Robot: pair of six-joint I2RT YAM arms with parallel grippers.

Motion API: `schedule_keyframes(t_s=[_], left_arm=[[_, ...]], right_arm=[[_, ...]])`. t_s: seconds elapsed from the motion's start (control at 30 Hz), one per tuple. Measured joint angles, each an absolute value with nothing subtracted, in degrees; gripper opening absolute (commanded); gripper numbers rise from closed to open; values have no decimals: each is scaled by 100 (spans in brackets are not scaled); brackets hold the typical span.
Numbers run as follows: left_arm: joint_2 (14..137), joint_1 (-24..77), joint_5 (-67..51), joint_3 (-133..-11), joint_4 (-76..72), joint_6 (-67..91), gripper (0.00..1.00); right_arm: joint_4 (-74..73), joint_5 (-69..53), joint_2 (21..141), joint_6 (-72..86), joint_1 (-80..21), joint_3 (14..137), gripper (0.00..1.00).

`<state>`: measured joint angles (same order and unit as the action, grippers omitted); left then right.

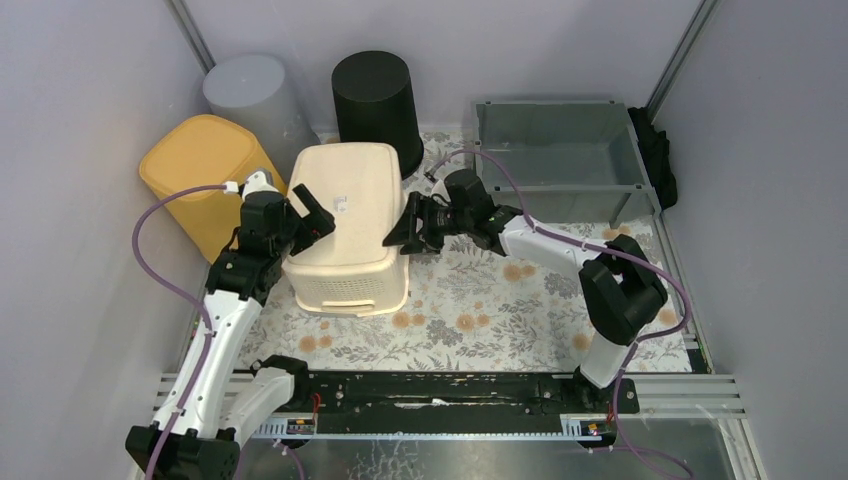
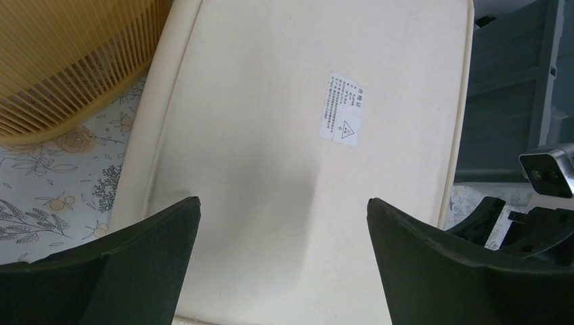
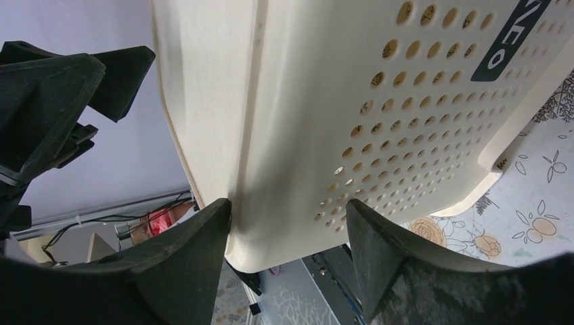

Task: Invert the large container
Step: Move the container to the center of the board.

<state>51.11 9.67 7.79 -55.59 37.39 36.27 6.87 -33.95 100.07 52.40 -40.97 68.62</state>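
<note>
The large container [image 1: 345, 215] is a cream plastic basket standing upside down on the floral cloth, its smooth base with a white label facing up [image 2: 304, 135]. My left gripper [image 1: 312, 212] hovers just over the left part of that base, jaws wide open with nothing between them [image 2: 283, 202]. My right gripper [image 1: 400, 225] is at the container's upper right edge. In the right wrist view its fingers [image 3: 288, 202] straddle the rounded corner of the container [image 3: 352, 101], one against the base, the other against the perforated wall.
A yellow ribbed basket [image 1: 200, 165] stands upside down close to the left of the container. A grey bin [image 1: 250, 90] and a black bin [image 1: 375, 95] stand inverted at the back. A grey crate [image 1: 555, 150] sits at the back right. Walls enclose the table.
</note>
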Motion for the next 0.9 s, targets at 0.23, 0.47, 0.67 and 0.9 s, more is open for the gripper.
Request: schedule_keyframes(t_s=[0.23,0.47,0.67,0.9], left_arm=[[5194,967,676,-5561,3747,3603,100],[5146,967,486,-5642,3957,3607,100],[4727,967,292,-5728,4412,3647,100],[4303,967,-19,-6178,5092,3651,100]], right_arm=[[530,-3625,10228,5137,-3959,7135,71],[510,-3562,10466,4847,-3465,7566,71],[193,-3389,10298,4523,-3249,7651,71],[-403,-3197,8932,4198,-3269,7089,72]])
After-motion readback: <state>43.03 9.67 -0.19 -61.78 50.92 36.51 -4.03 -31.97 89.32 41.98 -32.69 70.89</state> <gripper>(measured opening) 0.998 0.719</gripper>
